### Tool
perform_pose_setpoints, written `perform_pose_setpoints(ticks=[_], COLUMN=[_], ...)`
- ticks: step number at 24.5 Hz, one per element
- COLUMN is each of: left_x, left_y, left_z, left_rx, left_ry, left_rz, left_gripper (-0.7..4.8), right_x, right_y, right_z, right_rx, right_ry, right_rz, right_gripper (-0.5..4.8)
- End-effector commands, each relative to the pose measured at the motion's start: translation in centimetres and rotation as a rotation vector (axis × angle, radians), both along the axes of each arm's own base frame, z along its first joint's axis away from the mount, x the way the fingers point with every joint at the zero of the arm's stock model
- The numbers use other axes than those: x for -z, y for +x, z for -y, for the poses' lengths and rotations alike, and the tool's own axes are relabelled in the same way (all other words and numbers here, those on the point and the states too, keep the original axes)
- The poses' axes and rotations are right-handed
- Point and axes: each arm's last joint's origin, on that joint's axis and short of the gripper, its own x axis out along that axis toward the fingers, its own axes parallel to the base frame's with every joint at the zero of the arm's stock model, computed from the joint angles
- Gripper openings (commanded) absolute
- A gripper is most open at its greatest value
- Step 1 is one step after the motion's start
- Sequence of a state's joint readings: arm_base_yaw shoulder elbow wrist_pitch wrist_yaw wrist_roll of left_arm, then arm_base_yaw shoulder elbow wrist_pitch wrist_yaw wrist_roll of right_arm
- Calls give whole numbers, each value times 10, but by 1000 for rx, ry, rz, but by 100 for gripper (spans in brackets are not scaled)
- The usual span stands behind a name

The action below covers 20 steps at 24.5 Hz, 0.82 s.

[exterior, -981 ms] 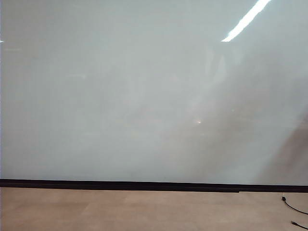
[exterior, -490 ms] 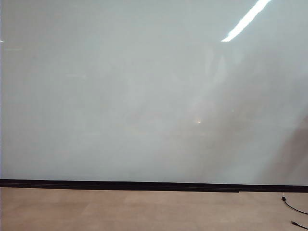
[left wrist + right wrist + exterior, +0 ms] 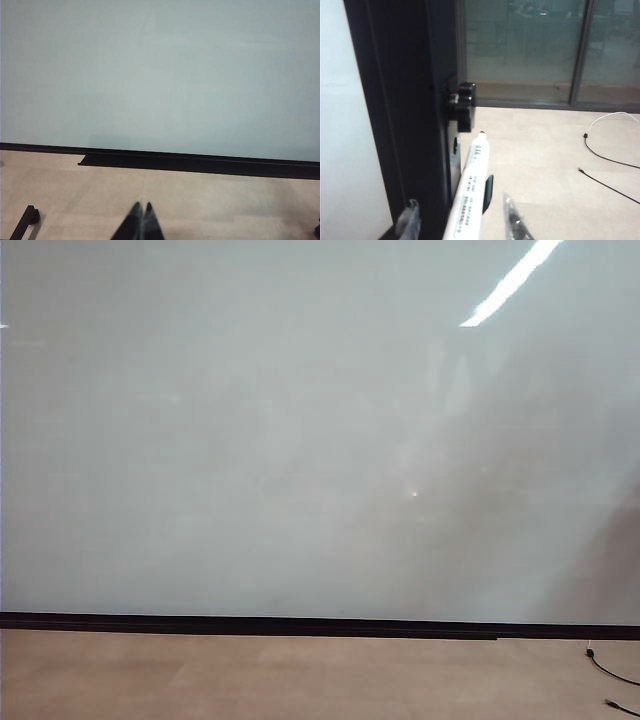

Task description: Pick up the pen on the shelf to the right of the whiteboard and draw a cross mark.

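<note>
The whiteboard point(image 3: 300, 440) is the landmark: a broad, flat, glossy pale grey-white sheet filling nearly all of the exterior view, bare of marks, with a bright streak of reflected light near its upper right; a straight black strip point(image 3: 300, 624) runs along its lower edge, and below that lies the floor point(image 3: 250, 680), matt tan and smooth, with a thin black cable point(image 3: 610, 672) at the lower right. In the right wrist view the board's edge is bounded by a dark, square-sided black frame point(image 3: 405, 110) carrying a lobed black knob point(image 3: 462, 100); beyond it stand glass doors point(image 3: 530, 45) with dark uprights. The pen point(image 3: 470, 190), a slim round white barrel with lines of black print and a small black tip, stands tilted just beside that frame, on the side away from the board. The right gripper point(image 3: 462, 225) sits around the pen's lower barrel, one translucent finger point(image 3: 409, 220) on the frame side, one on the other; jaws half closed, and whether they touch the barrel I cannot tell. The left gripper point(image 3: 141, 222), two slim dark pointed fingers pressed together with no gap, hangs over the floor in front of the board's lower strip.
</note>
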State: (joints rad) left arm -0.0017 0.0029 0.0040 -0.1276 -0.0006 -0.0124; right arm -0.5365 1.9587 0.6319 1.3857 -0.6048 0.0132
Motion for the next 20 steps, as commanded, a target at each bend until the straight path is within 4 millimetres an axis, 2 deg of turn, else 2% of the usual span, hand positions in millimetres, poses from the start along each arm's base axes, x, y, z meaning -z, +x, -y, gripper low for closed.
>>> perform_pose_setpoints(ticks=[1,17,20], left_x=[-2,-2,-2], left_y=[0,0,0], left_z=[0,0,0], left_rx=[4,5,5], left_ry=[4,4,4], left_rz=[11,11,11], left_gripper=[-5,-5,-4], right_x=[-2,-2,-2], right_y=[0,0,0], right_z=[0,0,0], right_rx=[2,5,4], right_ry=[-13,-13,-15], right_rz=[8,6,9], right_gripper=[219,185,143])
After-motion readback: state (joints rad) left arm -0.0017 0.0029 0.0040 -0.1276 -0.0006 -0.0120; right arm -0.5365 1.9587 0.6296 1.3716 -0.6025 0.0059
